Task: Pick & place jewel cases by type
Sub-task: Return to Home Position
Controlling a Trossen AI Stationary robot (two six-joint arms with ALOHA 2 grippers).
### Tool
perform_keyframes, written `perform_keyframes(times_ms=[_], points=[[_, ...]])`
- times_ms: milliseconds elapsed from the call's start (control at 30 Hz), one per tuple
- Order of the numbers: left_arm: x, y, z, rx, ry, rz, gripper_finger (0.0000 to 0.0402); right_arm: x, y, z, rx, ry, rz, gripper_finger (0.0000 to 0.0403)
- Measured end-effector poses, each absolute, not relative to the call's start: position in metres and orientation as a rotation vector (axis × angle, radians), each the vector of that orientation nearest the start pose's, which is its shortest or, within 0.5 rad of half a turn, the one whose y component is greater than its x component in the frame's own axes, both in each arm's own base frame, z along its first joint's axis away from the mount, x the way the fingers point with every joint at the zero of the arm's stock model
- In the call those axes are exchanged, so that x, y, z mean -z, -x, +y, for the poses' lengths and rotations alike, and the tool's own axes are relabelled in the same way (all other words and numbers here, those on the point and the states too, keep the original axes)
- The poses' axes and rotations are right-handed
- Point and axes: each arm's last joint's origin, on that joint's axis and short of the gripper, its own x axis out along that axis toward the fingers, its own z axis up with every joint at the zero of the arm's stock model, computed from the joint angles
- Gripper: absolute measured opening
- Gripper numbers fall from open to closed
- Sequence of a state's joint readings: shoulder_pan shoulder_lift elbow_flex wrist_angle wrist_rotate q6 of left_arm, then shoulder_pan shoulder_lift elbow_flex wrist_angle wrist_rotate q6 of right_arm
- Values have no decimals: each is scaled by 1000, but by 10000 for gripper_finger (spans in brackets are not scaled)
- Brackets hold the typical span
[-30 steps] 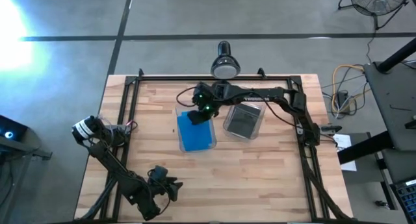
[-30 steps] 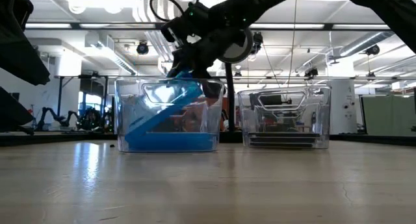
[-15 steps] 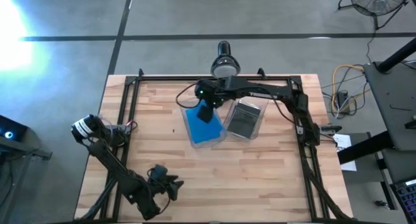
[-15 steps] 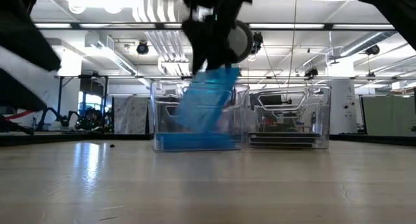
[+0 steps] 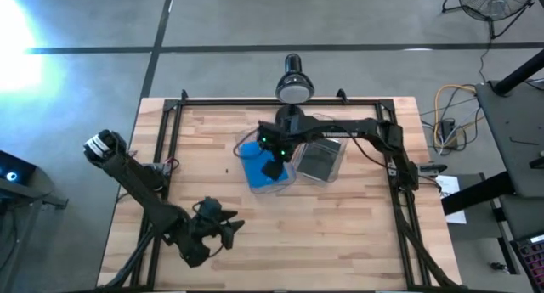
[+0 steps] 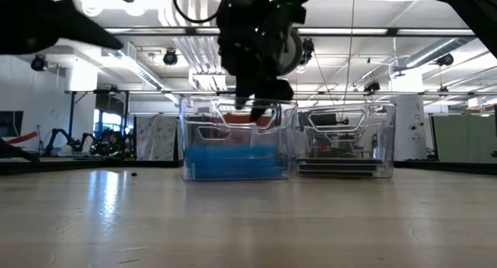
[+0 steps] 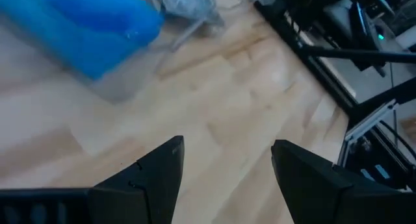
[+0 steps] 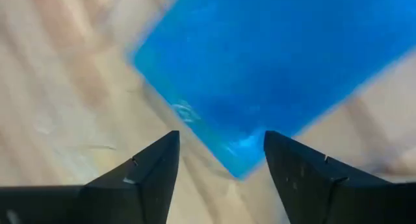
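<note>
A clear bin near the table's middle holds a flat stack of blue jewel cases. Beside it on the right, a second clear bin holds dark jewel cases. My right gripper hangs open over the blue bin at about rim height, with nothing between its fingers. My left gripper stands open near the table's front left, over bare wood.
A dark frame runs along the table's left, far and right sides. A round lamp stands at the far edge behind the bins. Bare wood lies in front of the bins and to their left.
My right gripper held a blue case leaning in the left bin and has let it go; the case now lies flat on the blue stack. That bin has slid toward the table's right, up beside the dark-case bin. My left arm has risen and shifted a little.
</note>
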State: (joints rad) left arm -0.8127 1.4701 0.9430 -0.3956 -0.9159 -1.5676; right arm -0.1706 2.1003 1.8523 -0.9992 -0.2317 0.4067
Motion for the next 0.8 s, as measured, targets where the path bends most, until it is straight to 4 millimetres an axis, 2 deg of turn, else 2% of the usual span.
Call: perform_keyframes(times_ms=[100,167,233,367,400,467,533,600,633,733,800], points=[[-236,-216,-183,-498,810,342,213,-245,-422,-59,290,-501,1217,212],[-243,-216,-177,-510,815,310,213,-264,-413,-55,325,-413,1180,211],[-254,-215,-168,-536,828,234,213,-294,-399,-52,329,-343,1121,211],[-287,-213,-147,-492,695,163,213,-364,-353,-30,123,-257,915,211],[-294,-216,-142,-450,635,165,213,-373,-337,-23,61,-260,876,210],[-298,-226,-128,-290,566,182,213,-372,-310,-9,12,-289,826,206],[-292,-243,-105,-6,575,176,213,-355,-287,-1,5,-341,788,201],[-281,-259,-70,201,633,132,213,-343,-267,-2,42,-382,760,198],[-277,-262,-48,247,668,116,213,-347,-256,-5,79,-397,729,196],[-276,-257,9,316,841,116,213,-384,-209,-16,181,-452,538,193],[-282,-247,28,330,836,88,213,-400,-176,-20,273,-547,448,191]])
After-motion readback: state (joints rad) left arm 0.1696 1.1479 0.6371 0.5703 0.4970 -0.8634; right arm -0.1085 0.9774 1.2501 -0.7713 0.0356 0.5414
